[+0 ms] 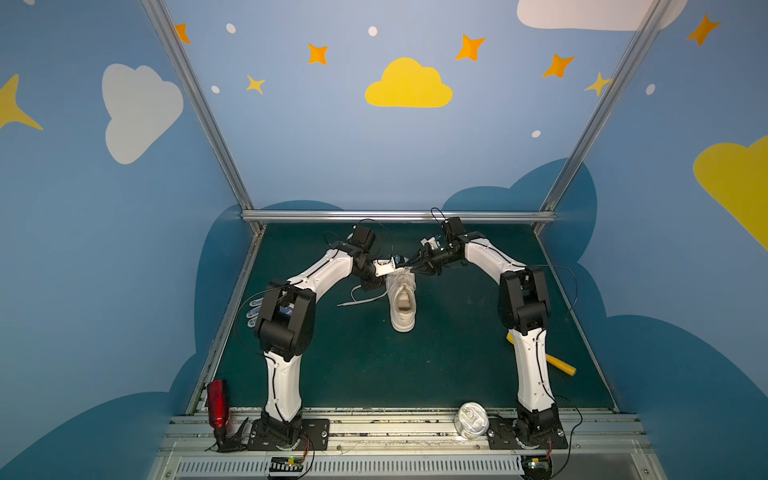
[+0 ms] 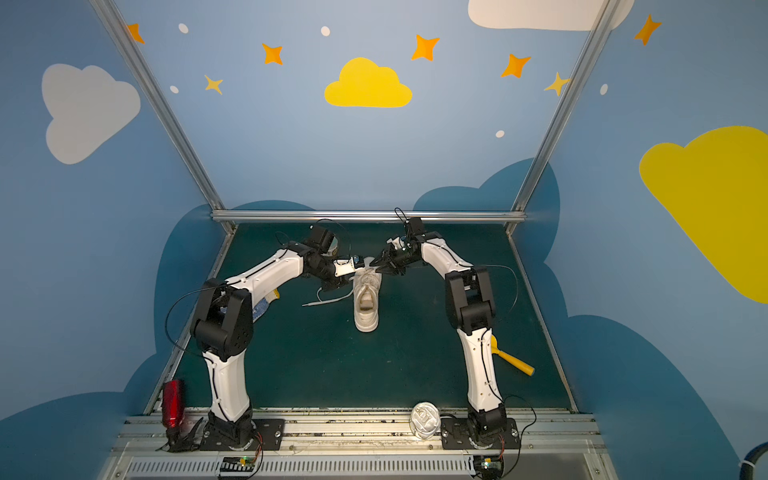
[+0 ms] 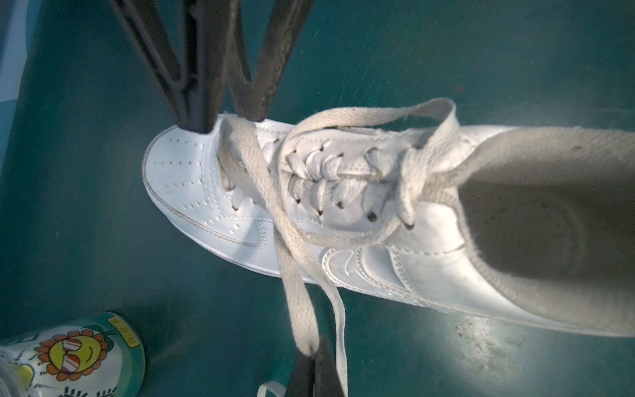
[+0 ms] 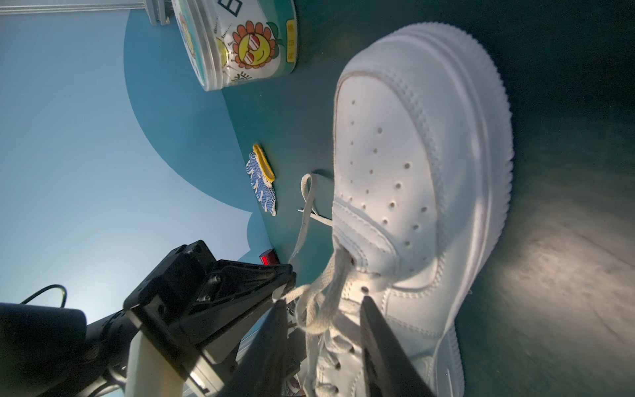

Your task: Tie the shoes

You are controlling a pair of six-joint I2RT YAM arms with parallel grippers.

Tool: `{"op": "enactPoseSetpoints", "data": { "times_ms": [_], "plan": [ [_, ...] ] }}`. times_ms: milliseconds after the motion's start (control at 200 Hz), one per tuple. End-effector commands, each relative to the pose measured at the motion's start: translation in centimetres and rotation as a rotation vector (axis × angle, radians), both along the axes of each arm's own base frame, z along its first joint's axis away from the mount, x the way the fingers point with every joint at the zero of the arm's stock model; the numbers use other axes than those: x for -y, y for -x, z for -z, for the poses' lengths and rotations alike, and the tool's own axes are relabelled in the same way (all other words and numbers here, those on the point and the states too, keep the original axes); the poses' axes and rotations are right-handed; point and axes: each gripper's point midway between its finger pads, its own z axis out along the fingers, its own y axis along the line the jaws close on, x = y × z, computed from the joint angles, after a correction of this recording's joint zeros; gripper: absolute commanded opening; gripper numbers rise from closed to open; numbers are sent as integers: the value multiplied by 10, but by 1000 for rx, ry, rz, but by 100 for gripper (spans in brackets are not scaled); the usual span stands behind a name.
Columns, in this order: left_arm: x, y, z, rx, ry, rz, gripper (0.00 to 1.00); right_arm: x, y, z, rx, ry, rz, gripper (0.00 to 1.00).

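Observation:
The white shoe (image 1: 402, 303) (image 2: 366, 301) lies on the green mat with its toe toward the back wall. My left gripper (image 3: 314, 355) is shut on a flat white lace (image 3: 261, 192) and holds it taut, slanting across the shoe's eyelets. My right gripper (image 4: 324, 304) hovers over the tongue near the toe, open, its fingers (image 4: 371, 330) apart on either side of a slack lace loop (image 4: 309, 309). In the left wrist view those fingers (image 3: 202, 110) stand just above the toe cap. Another lace end (image 1: 361, 297) trails on the mat left of the shoe.
A sunflower-printed cup (image 3: 75, 357) (image 4: 247, 44) stands just beyond the toe. A blue-dotted glove (image 4: 263, 182) lies at the mat's left edge. A red bottle (image 1: 218, 405), a silver can (image 1: 471, 419) and a yellow tool (image 1: 561, 365) sit near the arm bases.

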Motion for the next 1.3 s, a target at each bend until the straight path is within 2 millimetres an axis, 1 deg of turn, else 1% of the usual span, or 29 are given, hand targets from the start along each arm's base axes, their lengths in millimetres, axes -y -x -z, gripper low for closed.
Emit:
{"op": "enactPoseSetpoints", "data": {
  "times_ms": [0, 45, 185, 255, 340, 456, 671, 821, 966, 1096, 1292],
  "plan": [
    [3, 3, -10, 9, 25, 8, 3, -7, 2, -2, -6, -18, -24, 32],
    [3, 3, -11, 11, 26, 8, 3, -8, 3, -3, -4, -20, -27, 32],
    [3, 2, -12, 15, 26, 5, 3, -8, 4, -3, -4, -20, -31, 25],
    [4, 3, -12, 13, 26, 8, 3, -8, 4, -5, -1, -25, -33, 18],
    [3, 2, -13, 15, 24, 6, 3, -8, 4, -6, -1, -30, -34, 12],
    [3, 3, -13, 19, 21, 7, 3, -8, 4, -10, 9, -34, -32, 0],
    [-1, 4, -15, 42, 7, 4, 3, 1, -6, -21, 63, -52, 8, 0],
    [-4, 7, -17, 49, 3, 5, 3, 7, -12, -17, 64, -40, 33, 0],
    [0, 13, -26, 80, 11, 17, 3, 8, -15, -16, 71, -43, 42, 0],
    [0, 17, -25, 88, 0, 21, 3, 9, -19, -19, 82, -51, 52, 0],
    [0, 20, -27, 95, -6, 34, 3, 11, -21, -12, 64, -45, 64, 0]
  ]
}}
